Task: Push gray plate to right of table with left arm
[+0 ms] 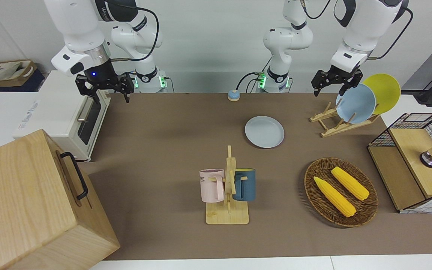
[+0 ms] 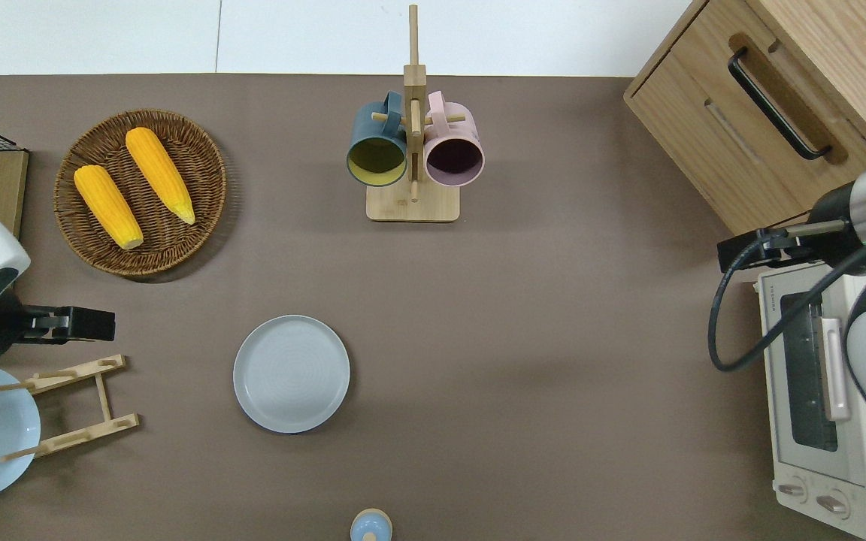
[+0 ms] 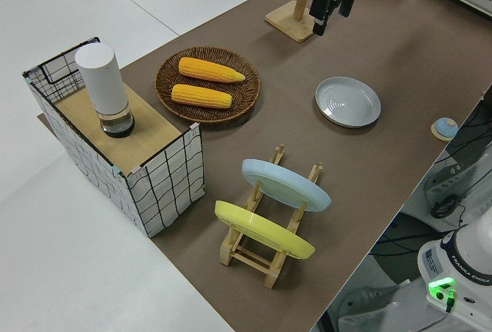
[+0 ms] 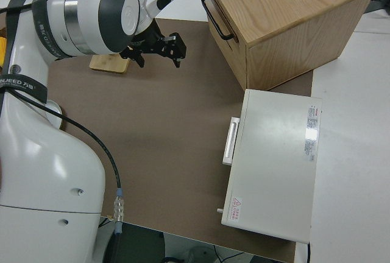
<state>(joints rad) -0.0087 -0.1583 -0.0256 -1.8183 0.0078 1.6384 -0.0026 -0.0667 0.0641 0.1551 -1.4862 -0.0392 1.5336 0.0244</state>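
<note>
gray plate: the gray plate (image 2: 292, 373) sits flat on the brown table (image 2: 538, 361), roughly mid-table and a bit toward the left arm's end, nothing touching it

what's around it: the wooden plate rack (image 2: 72, 406) is beside it toward the left arm's end, the little blue bell (image 2: 370, 526) is nearer to the robots, and the mug tree (image 2: 413, 143) with a dark blue mug (image 2: 377, 150) and a pink mug (image 2: 453, 152) is farther from them

left gripper: the left gripper (image 1: 336, 83) hangs up in the air over the plate rack's end of the table, well apart from the gray plate. Fingers look spread apart with nothing between them

rack: holds a sky-blue plate (image 1: 355, 103) and a yellow plate (image 1: 383, 92), both leaning on edge

basket: a wicker basket (image 2: 141, 192) with two corn cobs (image 2: 132, 184) lying in it, farther from the robots than the rack

right gripper: the right gripper (image 1: 105, 87) is parked, and its fingers are apart too, holding nothing

other end: a white toaster oven (image 2: 831, 398) and a wooden drawer box (image 2: 764, 98) with a black handle sit at the right arm's end
</note>
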